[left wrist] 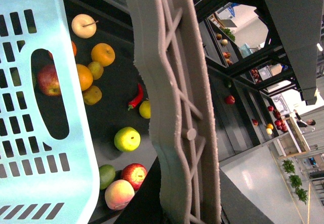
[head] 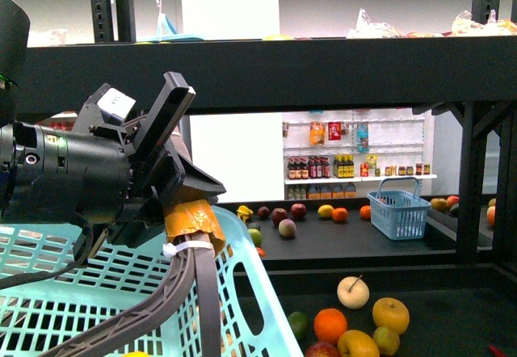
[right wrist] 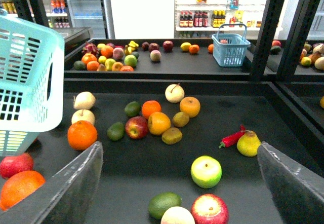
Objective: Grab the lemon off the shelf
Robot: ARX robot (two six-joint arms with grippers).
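The lemon is bright yellow and roundish-oval. It lies on the shelf's dark tray next to a red chili. My right gripper hovers open above the tray, nothing between its fingers. The lemon lies just inside its right-hand finger, a little ahead of the tip. My left gripper is shut on the grey basket handle of a light-blue basket. The basket hangs over the tray's left part.
A green apple, red apple, avocado and a pale fruit lie between the right fingers. Oranges, apples and kiwis sit farther in. Black uprights and an upper tier frame the tray. A farther shelf holds a small blue basket.
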